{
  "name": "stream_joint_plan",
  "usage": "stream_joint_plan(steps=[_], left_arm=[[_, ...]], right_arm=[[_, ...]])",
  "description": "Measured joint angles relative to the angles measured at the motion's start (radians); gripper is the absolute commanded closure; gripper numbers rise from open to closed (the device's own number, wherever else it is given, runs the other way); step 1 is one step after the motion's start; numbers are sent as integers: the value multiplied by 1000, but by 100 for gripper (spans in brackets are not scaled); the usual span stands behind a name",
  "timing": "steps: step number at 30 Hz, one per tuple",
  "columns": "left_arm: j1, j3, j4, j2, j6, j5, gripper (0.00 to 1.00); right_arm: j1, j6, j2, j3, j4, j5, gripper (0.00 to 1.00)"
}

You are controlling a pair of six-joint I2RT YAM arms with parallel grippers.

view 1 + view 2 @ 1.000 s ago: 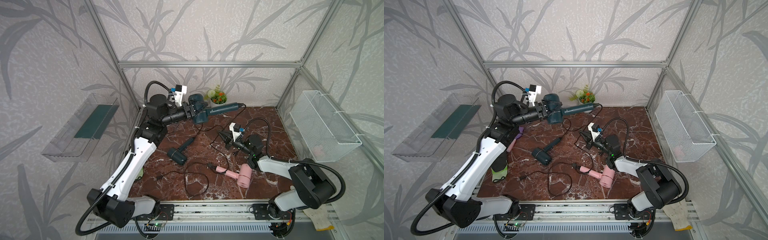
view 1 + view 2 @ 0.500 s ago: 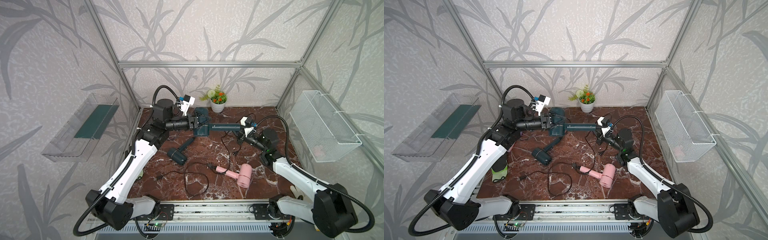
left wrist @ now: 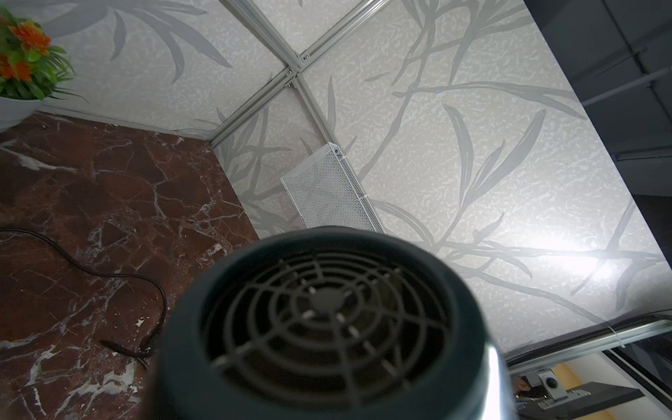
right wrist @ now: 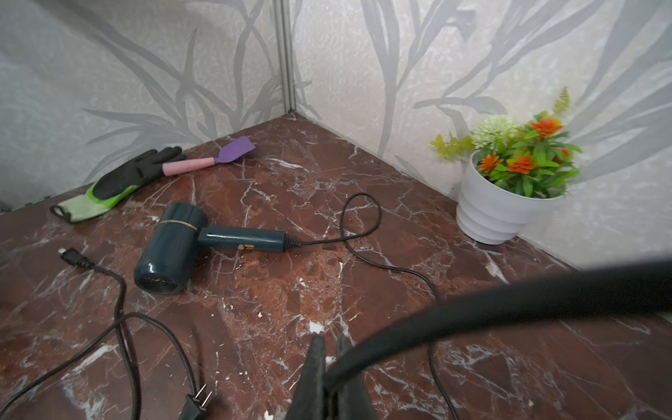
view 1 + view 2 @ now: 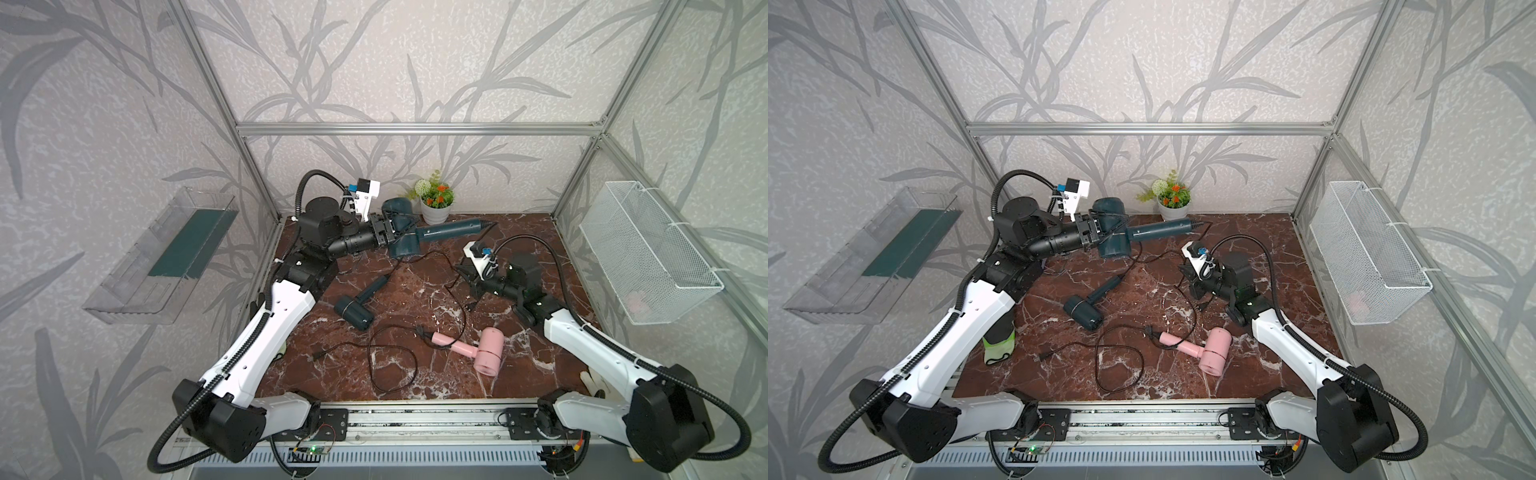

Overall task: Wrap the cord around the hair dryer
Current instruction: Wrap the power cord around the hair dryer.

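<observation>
Dark red marble with white veins made the table (image 5: 415, 299), and grey walls (image 5: 415, 62) with a leaf pattern stood round it in a metal frame (image 5: 415, 128).

Above the back of the table, the left gripper (image 5: 392, 232) held the dryer (image 5: 415, 241) up in the air. Its jaws stood partly open, clamped on the fat blue-green body. The handle stuck out sideways toward the right arm. In the left wrist view, the dryer's (image 3: 327, 327) round grille filled the lower part of the picture. If the dryer had any writing on it, it was too small to read.

The cord (image 4: 509, 302) ran from the end of the handle down to the right gripper (image 5: 467, 276). That gripper's jaws were closed tight, and the right wrist view showed the cord pinched between the fingers (image 4: 316, 371). It hung low over the table, near the end of the handle.

A small dryer (image 5: 353, 311) of the same colour lay on the marble between the arms, its thin cord making a loop. A pink dryer (image 5: 488, 351) lay nearer the front, its cord curled in a ring beside it.

A plant (image 5: 435, 203) in a white pot stood by the back wall, just behind the held dryer. A green and black glove (image 4: 120, 182) and a purple scraper (image 4: 218, 158) lay by the left wall. A white wire basket (image 5: 648, 257) hung on the right wall, and a clear shelf (image 5: 162, 257) hung on the left one.
</observation>
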Motion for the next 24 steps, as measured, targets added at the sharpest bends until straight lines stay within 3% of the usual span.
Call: stream_joint_plan(steps=[5,9,24], left_arm=[[-4,0,-3,9,7,-58,100],[-25,0,-32,25,47,-71,100],[-9,2,-397,29,406,-169,100]], right_arm=[[150,-127,13,88,-163,19,100],[210,-233,28,223,-307,56,100],[349,-536,37,731,-912,314,100]])
